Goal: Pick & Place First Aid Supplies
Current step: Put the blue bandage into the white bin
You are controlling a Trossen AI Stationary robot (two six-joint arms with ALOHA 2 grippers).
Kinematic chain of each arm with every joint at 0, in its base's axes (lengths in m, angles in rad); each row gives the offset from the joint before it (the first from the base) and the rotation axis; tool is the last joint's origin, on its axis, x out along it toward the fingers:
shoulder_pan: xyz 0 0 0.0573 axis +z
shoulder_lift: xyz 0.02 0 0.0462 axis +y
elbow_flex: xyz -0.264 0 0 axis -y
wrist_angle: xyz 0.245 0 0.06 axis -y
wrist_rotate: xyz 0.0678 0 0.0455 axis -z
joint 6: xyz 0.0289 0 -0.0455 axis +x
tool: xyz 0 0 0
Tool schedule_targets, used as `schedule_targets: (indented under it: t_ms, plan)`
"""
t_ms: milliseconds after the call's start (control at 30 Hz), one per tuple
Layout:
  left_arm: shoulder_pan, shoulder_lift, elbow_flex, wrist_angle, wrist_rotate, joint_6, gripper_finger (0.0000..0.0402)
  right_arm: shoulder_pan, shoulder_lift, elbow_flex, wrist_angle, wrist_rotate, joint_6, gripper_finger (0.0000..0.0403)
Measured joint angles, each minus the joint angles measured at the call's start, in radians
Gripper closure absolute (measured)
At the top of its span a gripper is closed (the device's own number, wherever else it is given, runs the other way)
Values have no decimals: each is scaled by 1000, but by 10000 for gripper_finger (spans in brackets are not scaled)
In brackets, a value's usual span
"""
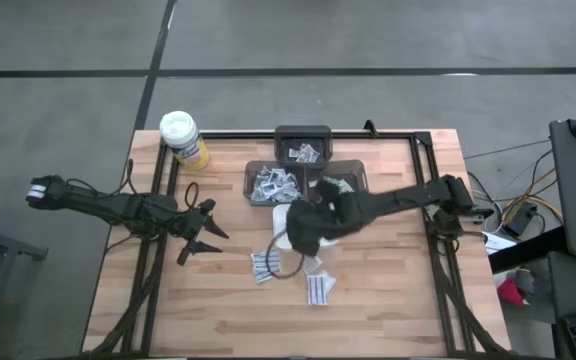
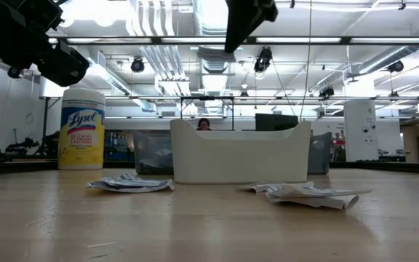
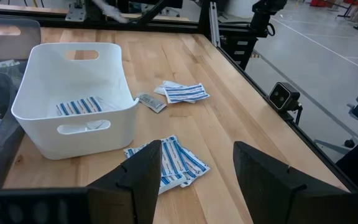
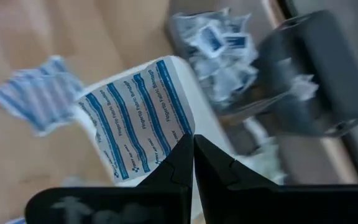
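Observation:
The first aid supplies are small flat packets, white with blue stripes. Two loose groups lie on the wood (image 1: 265, 265) (image 1: 318, 288), and one packet (image 3: 79, 106) lies inside the white tray (image 3: 73, 93). More packets fill the dark bins (image 1: 273, 183). My right gripper (image 4: 191, 149) hovers over the tray (image 1: 290, 222), shut on a striped packet (image 4: 138, 118). My left gripper (image 3: 197, 180) is open, held above the table left of the tray (image 1: 203, 238), touching nothing. My right gripper pinches one white, blue-striped packet between its two fingers at an edge (image 4: 180, 135). The rest of the packet sticks out flat beyond the fingertips. It is lifted clear of the table, above the white tray.
A yellow canister with a white lid (image 1: 183, 140) stands at the far left corner. Three dark bins (image 1: 303, 148) (image 1: 343, 180) sit along the far edge behind the tray. Bare wood lies toward the near edge (image 1: 388, 300). A black frame rail (image 1: 433, 190) runs along the table's sides.

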Motion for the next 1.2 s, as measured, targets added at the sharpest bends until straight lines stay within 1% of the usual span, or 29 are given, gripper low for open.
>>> schedule_targets:
  t_ms: [133, 267, 333, 500, 767, 900, 1200]
  plan:
    - [0, 0, 0, 0, 0, 0, 204, -67, 0, 5, 1, -1, -127, 394]
    - [0, 0, 0, 0, 0, 0, 204, -122, 0, -9, -1, -12, -212, 394]
    - [0, 0, 0, 0, 0, 1, 204, -145, 0, -15, 0, -38, -239, 394]
    - [0, 0, 0, 0, 0, 2, 204, -176, 0, -45, 17, -124, -248, 394]
    - [0, 0, 0, 0, 0, 16, 204, -177, 0, -160, 109, -214, -234, 394]
    - [0, 0, 0, 0, 0, 20, 204, -177, 1, -217, 198, -248, -236, 394]
    - [0, 0, 0, 0, 0, 20, 204, -183, 2, -328, 255, -291, -240, 394]
